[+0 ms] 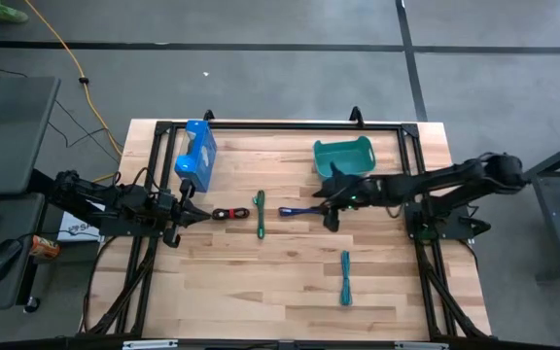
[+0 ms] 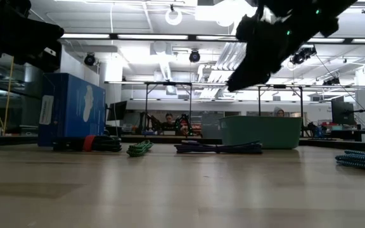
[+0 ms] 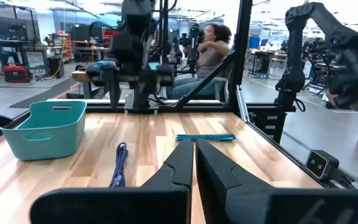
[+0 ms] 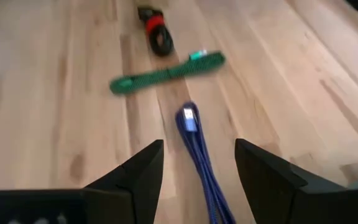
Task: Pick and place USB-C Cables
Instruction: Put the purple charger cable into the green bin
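Observation:
Four cable bundles lie flat on the wooden table. The red-and-black one [image 1: 227, 213] is just ahead of my left gripper [image 1: 199, 214], which is shut and raised above the table, touching nothing. Beside it lie the green bundle [image 1: 259, 212] and the dark blue bundle [image 1: 299, 210]. The teal bundle [image 1: 345, 277] lies nearer the near edge. My right gripper [image 4: 201, 165] is open and hovers above the dark blue cable [image 4: 194, 140], one finger on either side of its line. In the low view it [image 2: 239, 79] is well clear of the table.
A teal plastic bin [image 1: 343, 156] stands at the far edge behind my right gripper. A bright blue box [image 1: 197, 154] stands at the far left. A black frame [image 1: 280, 124] rims the table. People sit in the room beyond [image 3: 213, 53]. Bare wood lies toward the near edge.

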`<move>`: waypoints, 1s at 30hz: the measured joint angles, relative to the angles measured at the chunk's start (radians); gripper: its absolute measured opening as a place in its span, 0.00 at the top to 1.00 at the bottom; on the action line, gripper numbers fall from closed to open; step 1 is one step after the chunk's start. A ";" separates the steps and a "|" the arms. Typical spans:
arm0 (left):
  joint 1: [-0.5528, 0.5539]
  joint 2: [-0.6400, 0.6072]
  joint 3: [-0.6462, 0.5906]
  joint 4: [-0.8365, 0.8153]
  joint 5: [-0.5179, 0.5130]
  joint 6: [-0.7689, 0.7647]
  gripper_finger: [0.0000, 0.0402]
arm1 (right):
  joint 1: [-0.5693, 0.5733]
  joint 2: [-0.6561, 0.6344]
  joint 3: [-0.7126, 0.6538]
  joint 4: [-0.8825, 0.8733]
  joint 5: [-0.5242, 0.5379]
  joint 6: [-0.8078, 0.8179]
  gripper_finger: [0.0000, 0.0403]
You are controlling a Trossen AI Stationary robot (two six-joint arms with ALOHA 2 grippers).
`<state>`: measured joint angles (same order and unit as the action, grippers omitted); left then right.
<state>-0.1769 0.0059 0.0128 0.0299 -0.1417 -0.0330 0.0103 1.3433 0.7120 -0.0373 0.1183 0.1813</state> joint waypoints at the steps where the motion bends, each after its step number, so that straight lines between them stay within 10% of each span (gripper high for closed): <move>1: 0.000 0.000 0.000 0.000 0.000 0.000 1.00 | 0.000 0.021 0.000 0.005 0.000 -0.004 0.53; 30: 0.000 0.000 0.000 0.000 0.000 0.000 1.00 | 0.000 0.373 0.000 0.146 0.055 -0.138 0.53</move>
<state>-0.1772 0.0059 0.0128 0.0303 -0.1417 -0.0330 0.0105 1.7164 0.7116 0.1090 0.1734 0.0437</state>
